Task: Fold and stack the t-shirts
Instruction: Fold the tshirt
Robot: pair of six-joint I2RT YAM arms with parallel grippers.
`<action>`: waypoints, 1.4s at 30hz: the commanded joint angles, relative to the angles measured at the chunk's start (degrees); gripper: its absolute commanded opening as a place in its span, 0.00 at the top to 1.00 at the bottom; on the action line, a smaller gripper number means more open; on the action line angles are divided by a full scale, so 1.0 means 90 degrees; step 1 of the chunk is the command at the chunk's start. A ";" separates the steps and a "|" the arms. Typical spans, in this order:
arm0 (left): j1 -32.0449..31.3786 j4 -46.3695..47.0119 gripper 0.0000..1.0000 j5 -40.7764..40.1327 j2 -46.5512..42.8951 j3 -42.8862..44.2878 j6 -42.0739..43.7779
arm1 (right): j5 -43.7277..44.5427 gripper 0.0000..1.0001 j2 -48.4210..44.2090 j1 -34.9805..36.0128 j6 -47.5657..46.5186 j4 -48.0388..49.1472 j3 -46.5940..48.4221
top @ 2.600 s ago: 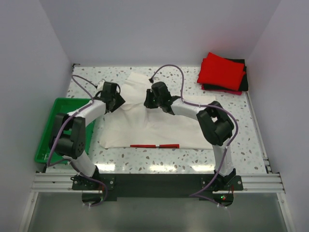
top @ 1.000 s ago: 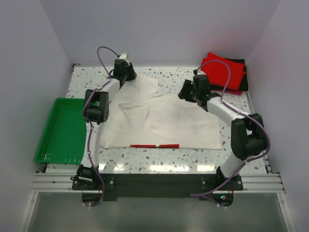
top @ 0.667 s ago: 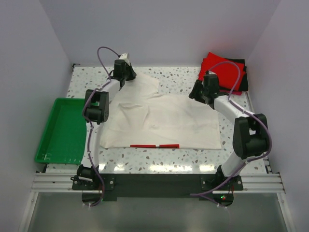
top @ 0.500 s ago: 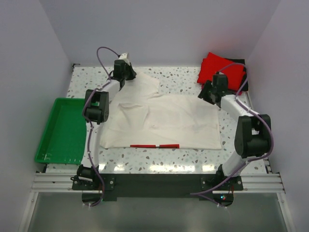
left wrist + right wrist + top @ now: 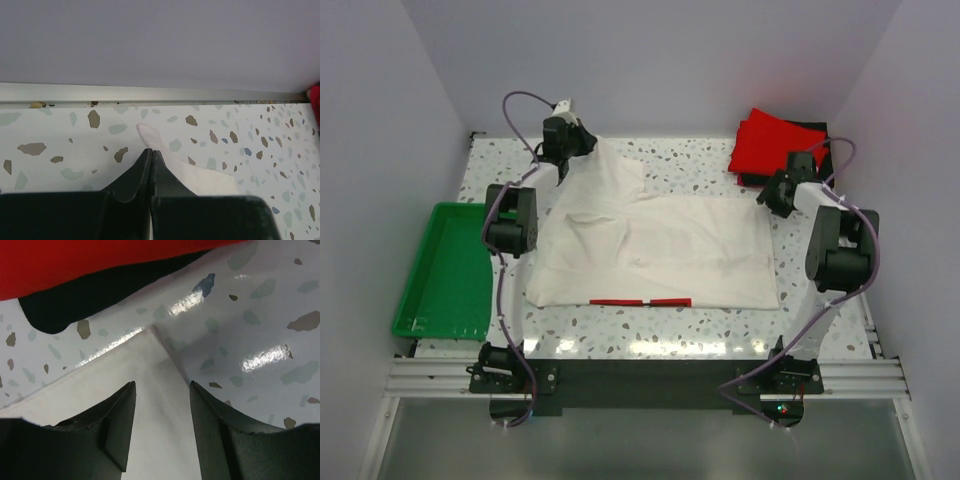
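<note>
Cream t-shirt [image 5: 650, 240]: soft, limp, likely light. Left gripper [image 5: 151, 150] clamped on one corner; right gripper [image 5: 161, 387] apart, astride another corner, the best hold.

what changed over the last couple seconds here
Both arms left the middle of the cream t-shirt. The left tool went to its far left corner, shut on it and raised it. The right tool swung right to the far right corner and is open over it. The folded red shirt, the black shirt under it and the green tray stayed put.
</note>
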 commanded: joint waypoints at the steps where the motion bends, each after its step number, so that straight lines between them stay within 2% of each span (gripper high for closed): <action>1: 0.0058 0.0594 1.00 0.0236 -0.0513 -0.0053 -0.0149 | 0.0041 0.49 0.0270 0.0002 -0.0197 -0.0098 0.0601; 8: 0.0058 0.0672 1.00 0.0285 -0.0503 -0.0053 -0.0227 | 0.0003 0.49 0.0915 -0.0027 -0.0304 -0.0216 0.1363; 18: 0.0068 0.0692 1.00 0.0373 -0.0464 0.0064 -0.0285 | -0.0037 0.54 0.1159 -0.0027 -0.0314 -0.0255 0.1480; 27: 0.0087 0.0731 1.00 0.0451 -0.0445 0.0112 -0.0285 | -0.0095 0.71 0.1355 -0.0027 -0.0334 -0.0303 0.1607; 31: 0.0097 0.0731 1.00 0.0461 -0.0376 0.0229 -0.0334 | -0.0076 0.84 0.1413 -0.0018 -0.0363 -0.0430 0.1773; 32: 0.0097 0.0702 1.00 0.0461 -0.0337 0.0278 -0.0344 | -0.0056 0.90 0.1413 -0.0027 -0.0373 -0.0459 0.1802; 36: 0.0155 0.0633 1.00 0.0412 -0.0220 0.0619 -0.0422 | -0.0066 1.00 0.1394 -0.0037 -0.0382 -0.0460 0.1890; 42: 0.0224 0.0428 1.00 0.0402 -0.0044 0.1244 -0.0432 | -0.0095 1.00 0.1228 -0.0056 -0.0363 -0.0284 0.1861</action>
